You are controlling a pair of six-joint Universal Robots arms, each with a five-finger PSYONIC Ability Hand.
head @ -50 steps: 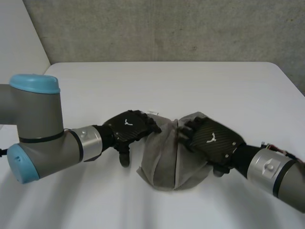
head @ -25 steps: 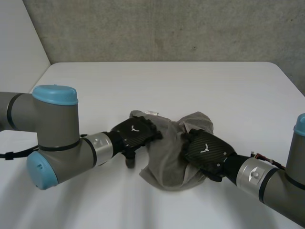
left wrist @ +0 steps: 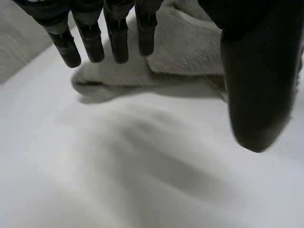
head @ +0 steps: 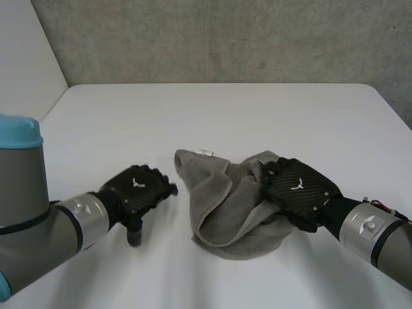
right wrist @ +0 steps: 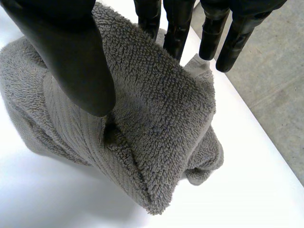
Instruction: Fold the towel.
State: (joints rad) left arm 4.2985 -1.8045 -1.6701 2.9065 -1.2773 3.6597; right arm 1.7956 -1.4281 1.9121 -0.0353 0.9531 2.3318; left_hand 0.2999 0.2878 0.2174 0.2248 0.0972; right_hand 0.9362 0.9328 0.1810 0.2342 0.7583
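A grey towel [head: 225, 199] lies crumpled and partly doubled over at the middle of the white table [head: 225, 109], with a small white label [head: 205, 152] at its far left corner. My left hand [head: 136, 190] hovers over bare table just left of the towel, fingers [left wrist: 90, 38] straight and holding nothing; the towel [left wrist: 180, 57] lies beyond its fingertips. My right hand [head: 297, 190] rests on the towel's right side. In the right wrist view a raised fold of towel [right wrist: 156, 123] stands between its thumb [right wrist: 76, 61] and fingers, pinched there.
A grey concrete wall [head: 225, 38] rises behind the table's far edge. Bare table surrounds the towel on all sides.
My left hand has let go of the towel's left side and drawn back to the left onto bare table. My right hand has closed on the right side, and the towel has settled lower.
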